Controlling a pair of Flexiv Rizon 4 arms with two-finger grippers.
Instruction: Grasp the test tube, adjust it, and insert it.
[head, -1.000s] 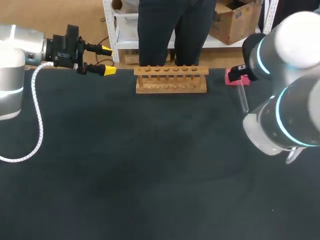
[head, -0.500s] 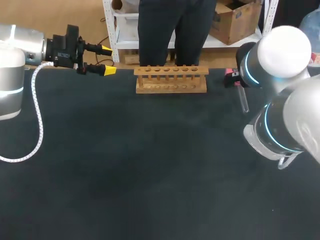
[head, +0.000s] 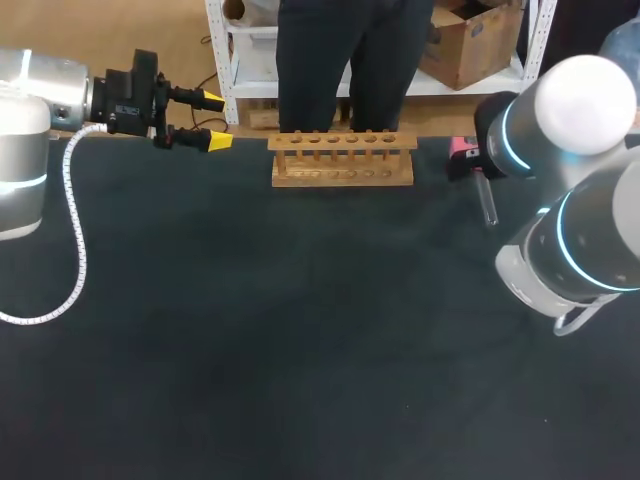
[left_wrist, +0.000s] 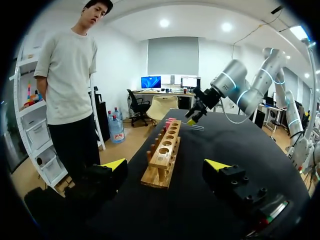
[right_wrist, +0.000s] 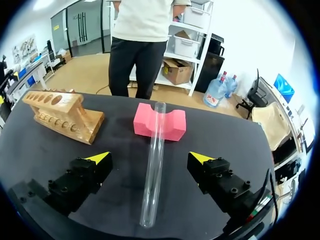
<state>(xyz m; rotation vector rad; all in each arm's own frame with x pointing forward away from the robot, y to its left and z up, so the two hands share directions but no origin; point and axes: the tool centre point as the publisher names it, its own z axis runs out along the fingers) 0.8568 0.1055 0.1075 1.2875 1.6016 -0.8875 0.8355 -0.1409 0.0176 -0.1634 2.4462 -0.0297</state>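
A clear test tube (right_wrist: 157, 130) lies on the black table, its far end resting in the groove of a pink foam block (right_wrist: 145, 122). My right gripper (right_wrist: 150, 158) hovers over the tube, open, a yellow-tipped finger on either side and neither touching the glass. In the head view the tube (head: 487, 200) and pink block (head: 461, 147) show just beside my right arm (head: 520, 135), whose wrist hides its fingers. The wooden rack (head: 342, 158) stands at the far middle. My left gripper (head: 208, 120) is open at the far left, level with the rack (left_wrist: 167, 145).
The table's far edge runs just behind the rack and the pink block. A person stands beyond that edge, not touching anything. My left arm's white coiled cable (head: 75, 240) hangs over the table's left side.
My right arm's wrist has come lower and hides most of the pink block in the head view. The tube, the rack and my left arm have not moved.
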